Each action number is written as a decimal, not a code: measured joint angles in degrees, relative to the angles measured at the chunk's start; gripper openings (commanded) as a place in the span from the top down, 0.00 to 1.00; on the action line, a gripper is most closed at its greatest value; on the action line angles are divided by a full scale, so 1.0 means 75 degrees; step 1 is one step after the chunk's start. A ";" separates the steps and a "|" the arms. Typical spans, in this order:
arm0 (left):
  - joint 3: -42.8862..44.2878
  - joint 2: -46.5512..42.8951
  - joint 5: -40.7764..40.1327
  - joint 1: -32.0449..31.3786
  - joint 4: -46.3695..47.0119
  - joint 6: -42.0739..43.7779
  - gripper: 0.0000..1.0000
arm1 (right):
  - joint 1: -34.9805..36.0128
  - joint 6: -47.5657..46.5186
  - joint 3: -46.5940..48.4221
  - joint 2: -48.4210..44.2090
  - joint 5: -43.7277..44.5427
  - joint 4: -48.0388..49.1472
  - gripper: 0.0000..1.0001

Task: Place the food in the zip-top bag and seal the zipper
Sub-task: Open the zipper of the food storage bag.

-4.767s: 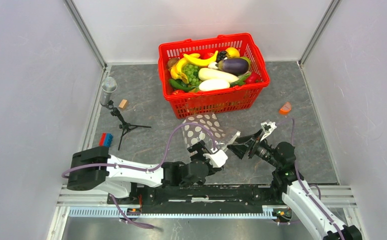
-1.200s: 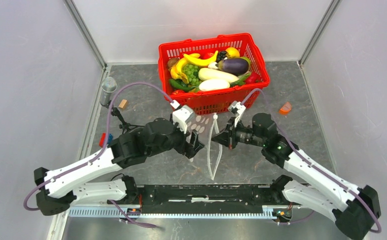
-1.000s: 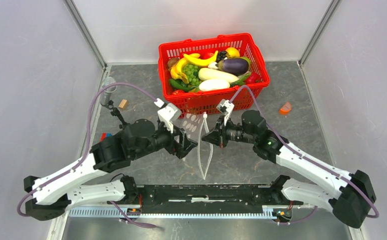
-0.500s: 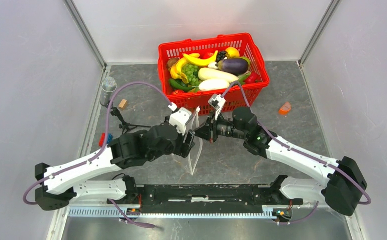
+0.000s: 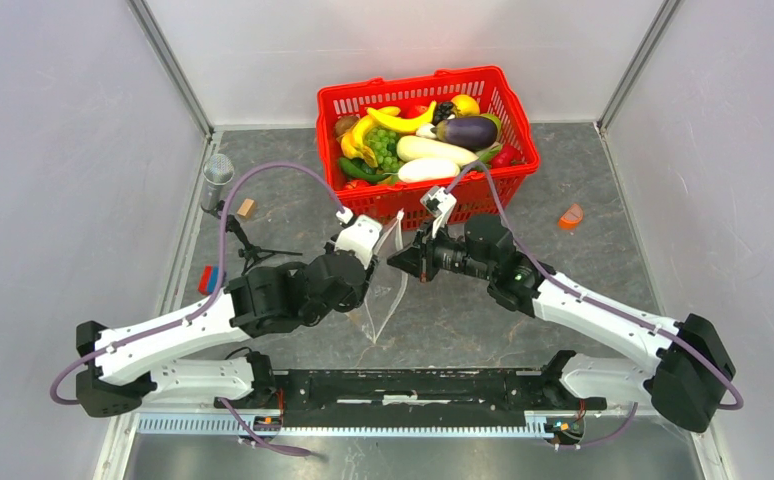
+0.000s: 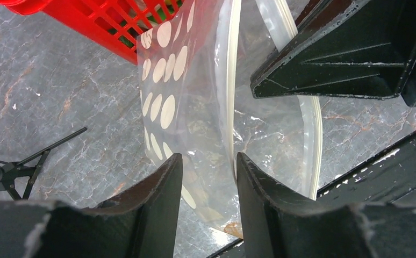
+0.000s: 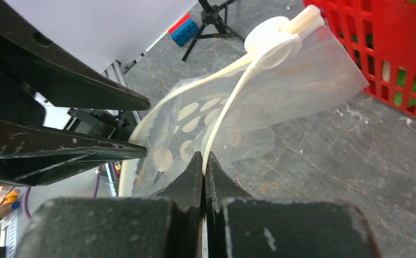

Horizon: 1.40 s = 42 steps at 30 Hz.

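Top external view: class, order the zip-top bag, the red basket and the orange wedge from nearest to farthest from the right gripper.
1. the zip-top bag, pinched in the right gripper.
2. the red basket, just behind the gripper.
3. the orange wedge, far off to the right.

Twin-arm assembly: external finish
Left arm [image 5: 173, 335] and right arm [image 5: 603, 320]: white link shells, black joint housings, purple cables [image 5: 281, 166], black tapered fingers [image 6: 152, 204].

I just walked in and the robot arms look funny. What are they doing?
The right gripper is shut on the zipper strip of a dotted clear bag, holding it up before the red basket. The left gripper, fingers open, straddles the bag's dotted side. The toy food lies in the basket.
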 measured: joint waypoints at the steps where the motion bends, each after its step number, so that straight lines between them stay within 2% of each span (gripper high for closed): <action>1: 0.0003 0.0012 0.0006 -0.0003 -0.0006 0.0000 0.56 | 0.0000 -0.0006 0.0000 -0.0017 0.0108 -0.0082 1.00; 8: 0.0140 0.0070 0.0306 -0.0009 0.0000 0.0026 0.83 | 0.0000 -0.0003 -0.0213 -0.0303 0.0743 -0.0484 1.00; 13: 0.0254 0.0323 0.0481 -0.0035 0.0038 0.0044 0.98 | 0.0003 0.0085 -0.0516 -0.0498 0.0819 -0.0452 1.00; 17: 0.0254 0.0385 0.0615 -0.0038 0.0035 0.0055 0.98 | 0.0020 0.0149 -0.0784 -0.0656 0.0813 -0.0373 1.00; 22: 0.0254 0.0323 0.0615 -0.0038 0.0038 0.0052 0.77 | 0.0035 0.0163 -0.1090 -0.0720 0.0737 -0.0329 1.00; 32: 0.0009 0.0577 0.0609 -0.0041 0.0347 0.0050 0.60 | 0.0044 0.0571 -0.1367 -0.0892 0.0344 0.0175 1.00; 35: -0.0015 0.0746 0.0609 -0.0041 0.0466 0.0050 0.64 | 0.0052 0.0682 -0.1367 -0.0906 0.0335 0.0289 1.00; 38: -0.0017 0.0831 0.0595 -0.0038 0.0498 0.0044 0.80 | 0.0087 0.0749 -0.1367 -0.0906 0.0335 0.0321 1.00; 40: -0.0017 0.0839 0.0542 -0.0041 0.0490 0.0055 0.97 | 0.0099 0.0778 -0.1367 -0.0906 0.0338 0.0344 1.00; 42: -0.0017 0.0839 0.0402 -0.0041 0.0460 0.0044 0.98 | 0.0099 0.0772 -0.1367 -0.0906 0.0341 0.0341 0.99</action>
